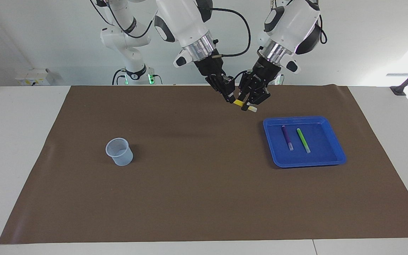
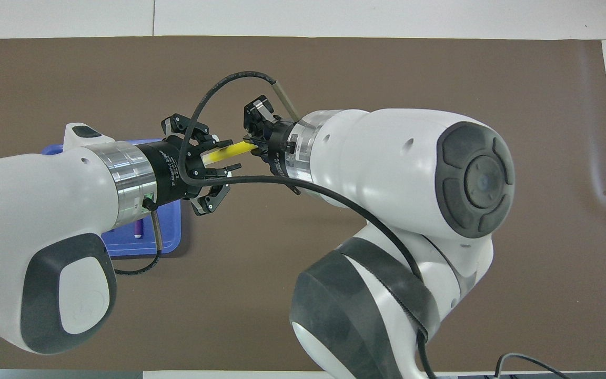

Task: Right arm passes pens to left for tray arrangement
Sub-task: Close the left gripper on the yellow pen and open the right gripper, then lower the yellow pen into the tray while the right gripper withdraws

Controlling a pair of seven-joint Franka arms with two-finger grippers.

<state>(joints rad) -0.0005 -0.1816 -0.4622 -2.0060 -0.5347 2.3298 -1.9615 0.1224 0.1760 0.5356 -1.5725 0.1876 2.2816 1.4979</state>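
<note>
1. The right gripper [image 1: 231, 100], black and 2-fingered on the big white right arm [image 1: 186, 21] with the silver wrist ring and looping black cable, is hanging over the brown mat [image 1: 190, 184] that is covering the white counter [image 1: 16, 141], near the robots' edge of the mat. Its jaws are clamping 1 end of the short yellow marker pen [image 1: 239, 103].
2. The left gripper [image 1: 249, 105], black and 2-fingered on the other big white arm [image 1: 292, 21], is meeting the same pen from the tray's side. Its jaws are closing on the pen near the pale whitish end, which is sticking out past them.
3. The yellow marker pen is hanging in the air between the 2 grippers, tilted, with only the right gripper's jaws touching it. In the overhead view it [image 2: 226, 151] is spanning the gap between the 2 wrists.
4. The shallow, squarish bright blue plastic tray [image 1: 335, 157] is lying on the mat toward the left arm's end of the counter, farther from the robots than the grippers.
5. The purple marker pen [image 1: 286, 136] and the bright green marker pen [image 1: 302, 139] are lying in the tray side by side, apart, pale ends pointing away from the robots.
6. The small translucent bluish cup [image 1: 119, 151] is standing upright on the mat toward the right arm's end, well apart from the tray.
</note>
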